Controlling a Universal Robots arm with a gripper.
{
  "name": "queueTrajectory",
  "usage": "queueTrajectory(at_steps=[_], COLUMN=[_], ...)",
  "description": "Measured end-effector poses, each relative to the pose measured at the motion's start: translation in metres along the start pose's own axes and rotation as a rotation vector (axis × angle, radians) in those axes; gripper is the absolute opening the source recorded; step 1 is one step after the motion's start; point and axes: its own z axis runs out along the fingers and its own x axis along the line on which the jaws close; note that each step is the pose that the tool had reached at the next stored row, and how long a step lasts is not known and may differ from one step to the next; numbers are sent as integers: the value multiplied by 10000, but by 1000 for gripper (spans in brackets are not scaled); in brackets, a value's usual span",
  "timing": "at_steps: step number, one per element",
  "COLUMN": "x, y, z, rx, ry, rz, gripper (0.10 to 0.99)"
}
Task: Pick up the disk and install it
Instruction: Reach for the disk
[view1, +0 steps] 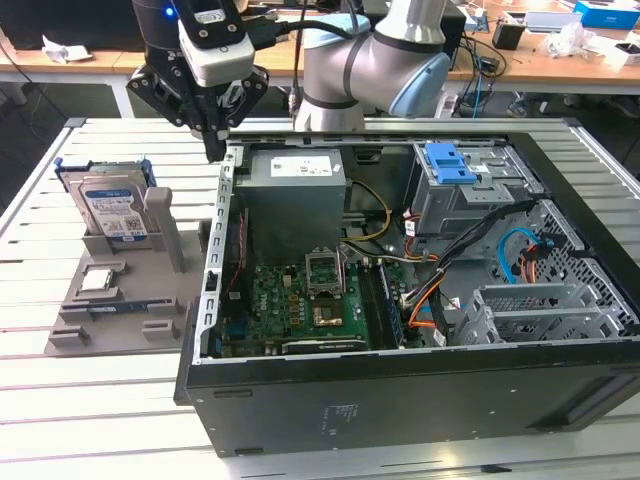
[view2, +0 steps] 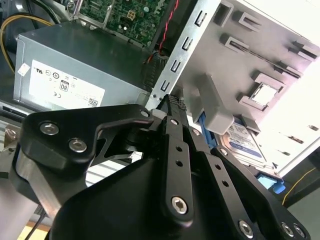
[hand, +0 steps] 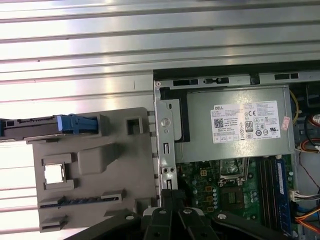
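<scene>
Checking in from my remote seat. Gripper (view1: 213, 150): matte black, bolted links, fingertips pinched together on nothing. It hangs over wall of open black tower case (view1: 400, 400), beside boxy grey metal power supply (view1: 295, 195). Disk (view1: 113, 210) stands upright in slot of grey plastic holder (view1: 120, 310), on exterior view's left of case, apart from gripper. I see silver face, white-blue label, blue plastic frame. Green motherboard (view1: 300, 300) lies inside case. Table (view1: 60, 400): shiny ribbed aluminium slats. Wooden desks (view1: 100, 62) behind, cable clutter on them.
</scene>
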Motion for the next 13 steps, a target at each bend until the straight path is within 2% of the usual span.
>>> queueTrajectory(at_steps=[13], x=[137], y=[-10], z=[-4], rx=[1], ry=[0], rz=[-1], gripper=[102])
